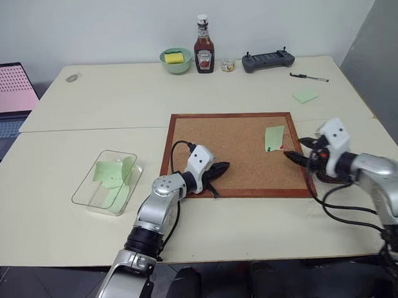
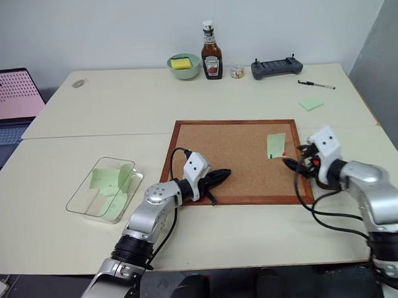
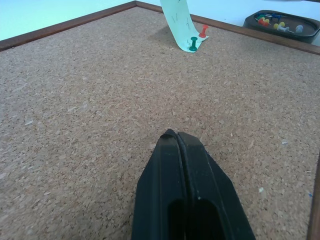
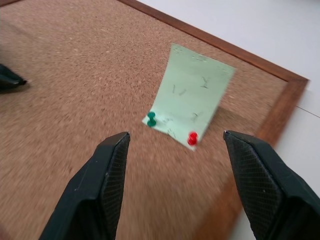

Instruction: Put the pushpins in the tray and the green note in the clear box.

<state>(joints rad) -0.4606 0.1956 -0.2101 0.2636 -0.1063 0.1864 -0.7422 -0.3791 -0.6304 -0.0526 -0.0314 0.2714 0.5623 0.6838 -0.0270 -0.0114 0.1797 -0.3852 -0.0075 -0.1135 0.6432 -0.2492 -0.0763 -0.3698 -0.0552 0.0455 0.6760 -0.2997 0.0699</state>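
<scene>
Partly open at mid-right, the right gripper [image 4: 175,145] faces the green note [image 4: 192,97]; the left gripper [image 1: 218,169], pressed together, sits centre-frame on the corkboard [image 1: 238,141].

**Note still pinned; tray and clear box wait at the sides**

The green note [image 4: 192,102] lies on the corkboard near its far right corner, a pale green rectangle with faint scribbles, its near edge fixed by two pushpins: a green pushpin [image 4: 151,118] at one corner and a red pushpin [image 4: 192,138] at the other. The tray [image 3: 283,24], a shallow dark dish, sits just beyond the board's frame and holds several loose pins in yellow, red, blue and white. The clear box [image 1: 106,182] rests on the table left of the board, transparent, low-walled, with pale green papers curled inside.
</scene>
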